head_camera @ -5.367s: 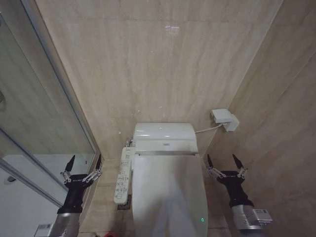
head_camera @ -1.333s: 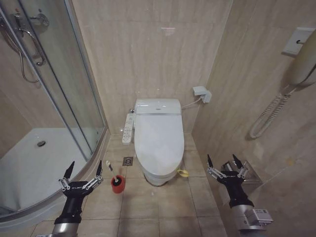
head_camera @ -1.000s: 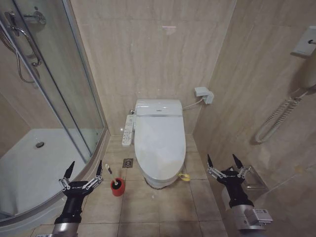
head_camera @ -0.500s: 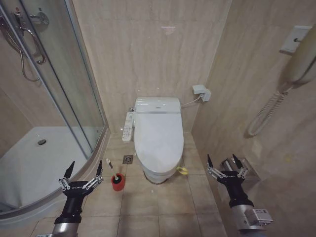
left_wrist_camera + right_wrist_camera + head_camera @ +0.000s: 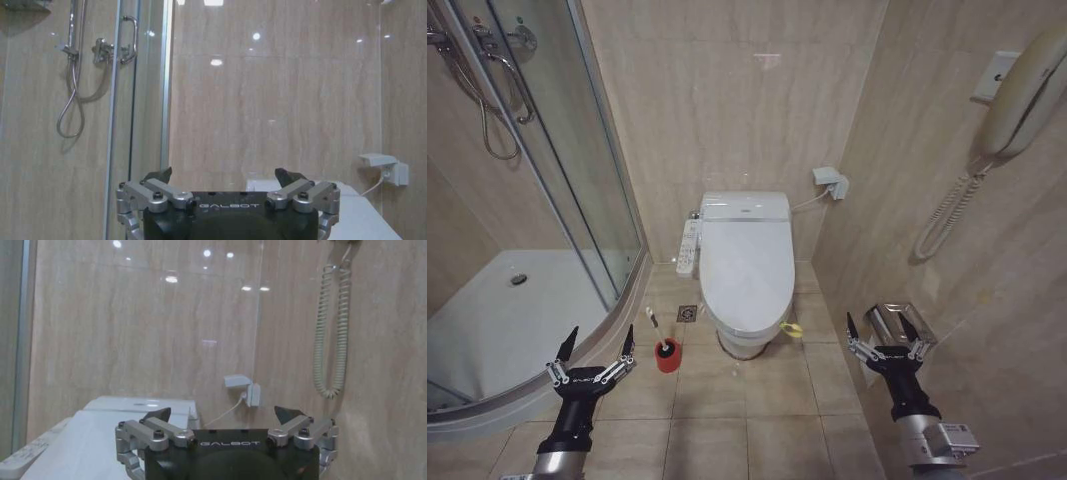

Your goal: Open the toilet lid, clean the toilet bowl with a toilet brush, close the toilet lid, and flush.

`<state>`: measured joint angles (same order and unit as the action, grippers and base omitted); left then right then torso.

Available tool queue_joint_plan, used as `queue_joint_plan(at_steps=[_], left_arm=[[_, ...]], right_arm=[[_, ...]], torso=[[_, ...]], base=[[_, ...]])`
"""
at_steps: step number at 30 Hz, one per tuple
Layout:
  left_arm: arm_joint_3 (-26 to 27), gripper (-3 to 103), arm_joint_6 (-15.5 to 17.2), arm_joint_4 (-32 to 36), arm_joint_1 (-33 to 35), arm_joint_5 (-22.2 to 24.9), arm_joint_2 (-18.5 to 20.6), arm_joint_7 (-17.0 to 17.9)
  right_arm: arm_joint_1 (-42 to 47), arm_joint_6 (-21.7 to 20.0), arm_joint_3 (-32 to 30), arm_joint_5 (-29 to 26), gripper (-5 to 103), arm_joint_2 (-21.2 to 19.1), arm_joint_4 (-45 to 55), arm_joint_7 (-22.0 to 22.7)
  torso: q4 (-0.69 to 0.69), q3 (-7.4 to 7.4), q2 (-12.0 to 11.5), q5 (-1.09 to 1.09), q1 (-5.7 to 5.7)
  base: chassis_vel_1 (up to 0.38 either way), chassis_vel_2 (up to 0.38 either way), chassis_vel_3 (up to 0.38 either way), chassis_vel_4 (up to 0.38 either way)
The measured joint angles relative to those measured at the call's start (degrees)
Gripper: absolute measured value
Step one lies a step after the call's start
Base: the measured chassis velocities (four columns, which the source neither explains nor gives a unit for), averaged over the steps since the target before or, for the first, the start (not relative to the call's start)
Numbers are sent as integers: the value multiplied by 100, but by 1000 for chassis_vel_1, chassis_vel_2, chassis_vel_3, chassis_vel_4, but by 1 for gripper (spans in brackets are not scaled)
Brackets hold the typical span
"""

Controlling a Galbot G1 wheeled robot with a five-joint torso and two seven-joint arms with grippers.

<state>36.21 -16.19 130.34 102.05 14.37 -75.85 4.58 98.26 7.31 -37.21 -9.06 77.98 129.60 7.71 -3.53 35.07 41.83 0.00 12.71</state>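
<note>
Lid (image 5: 746, 262) down on toilet against back wall, glossy white, hiding bowl. Yellow-green tag (image 5: 793, 329) at front edge. Brush (image 5: 654, 327) leaning in red cup (image 5: 666, 355) on floor, left of toilet; bristles hidden in cup. "GALBOT" on both wrists. Left end effector (image 5: 596, 342) and right end effector (image 5: 882, 328) both spread open, empty, low and well apart from toilet.

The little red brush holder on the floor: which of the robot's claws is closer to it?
Left. The left gripper hovers open just short of the red holder; the right gripper, also open, is across the floor by the side wall.
</note>
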Motion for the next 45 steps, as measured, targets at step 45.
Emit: queue_joint_plan(at_steps=[45], left_arm=[[0, 100, 0, 0, 1, 0, 0, 0]], right_arm=[[1, 0, 0, 0, 100, 0, 0, 0]], torso=[[0, 0, 0, 0, -1]], base=[[27, -25, -30, 25]])
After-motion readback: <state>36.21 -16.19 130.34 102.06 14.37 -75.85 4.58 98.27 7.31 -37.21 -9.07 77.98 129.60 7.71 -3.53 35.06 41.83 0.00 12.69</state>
